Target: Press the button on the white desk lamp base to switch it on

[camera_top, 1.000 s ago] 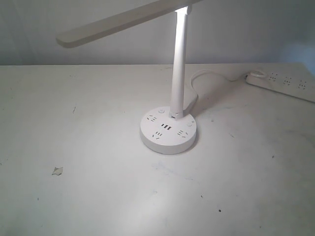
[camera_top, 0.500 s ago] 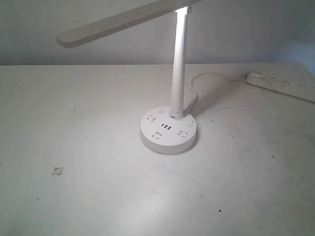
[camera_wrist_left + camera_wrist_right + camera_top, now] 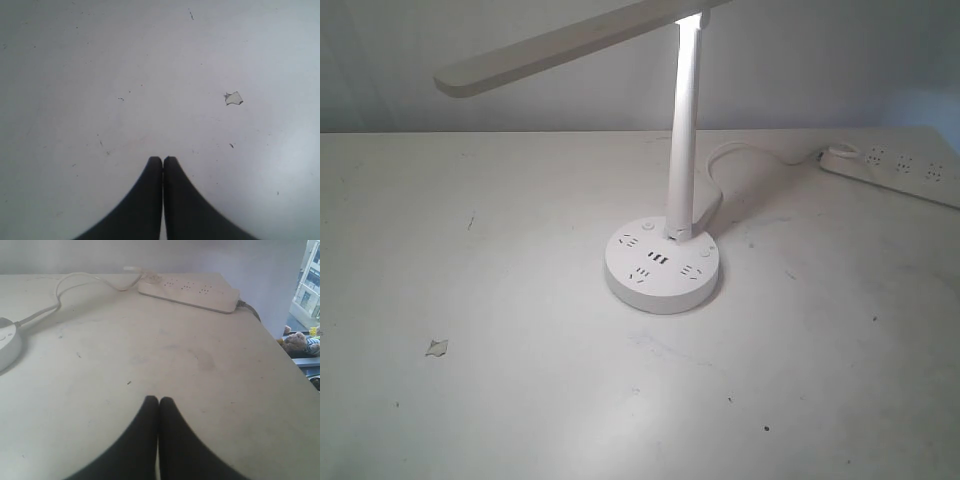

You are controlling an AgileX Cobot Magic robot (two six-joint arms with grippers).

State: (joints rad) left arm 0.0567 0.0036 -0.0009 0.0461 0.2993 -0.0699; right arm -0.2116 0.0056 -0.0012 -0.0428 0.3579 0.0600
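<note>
The white desk lamp stands mid-table in the exterior view: its round base with sockets and three dark USB slots, a slim pole and a long bar head reaching left. There is a bright glow where the pole meets the head. Neither gripper shows in that view. My left gripper is shut and empty over bare table. My right gripper is also shut and empty, and a rim of the lamp base sits far off to its side.
A long white power strip lies at the table's back right, and the lamp's cord runs to it. A small paper scrap lies front left. The table edge drops off beside the right gripper.
The lamp base is in the same place. Nothing has moved.
</note>
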